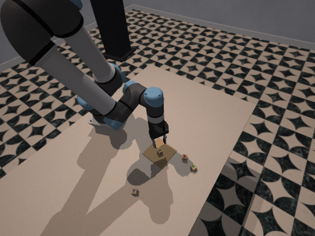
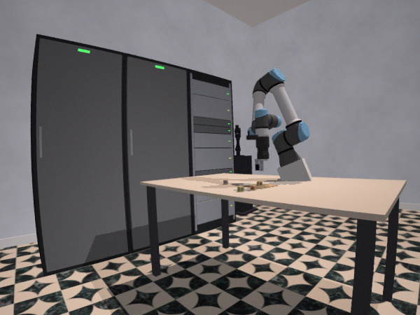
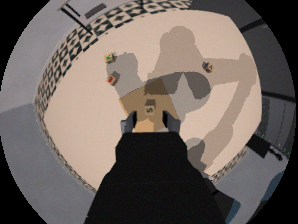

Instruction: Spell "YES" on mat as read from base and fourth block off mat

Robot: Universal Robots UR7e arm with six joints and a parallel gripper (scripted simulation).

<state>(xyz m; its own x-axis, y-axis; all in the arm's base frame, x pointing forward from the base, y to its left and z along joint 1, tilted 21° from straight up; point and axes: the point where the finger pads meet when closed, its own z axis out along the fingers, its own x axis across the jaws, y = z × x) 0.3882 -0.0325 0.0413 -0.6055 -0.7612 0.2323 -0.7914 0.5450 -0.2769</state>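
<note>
The mat (image 1: 169, 152) (image 3: 132, 103) lies flat on the table. The block with a dark S (image 1: 159, 151) (image 2: 260, 183) (image 3: 149, 109) rests on the mat, letter up. My gripper (image 1: 159, 145) (image 2: 259, 169) (image 3: 149, 116) is open and empty, pointing down, above the mat and the S block. The block with a red letter, seemingly E (image 1: 185, 157) (image 2: 253, 187) (image 3: 111, 79), lies off the mat. Beyond it is the block with a green letter, seemingly X (image 1: 193, 167) (image 2: 240, 189) (image 3: 109, 58). The block with a blue Y (image 1: 134, 191) (image 2: 225, 182) (image 3: 208, 66) lies alone off the mat, on the opposite side from those two.
The table (image 1: 210, 113) (image 2: 332, 192) carries the robot's base (image 2: 295, 171). The red-letter and green-letter blocks are close together, towards one table edge. Arm shadows cross the mat and the table near the Y block. Dark cabinets (image 2: 84, 140) stand behind the table.
</note>
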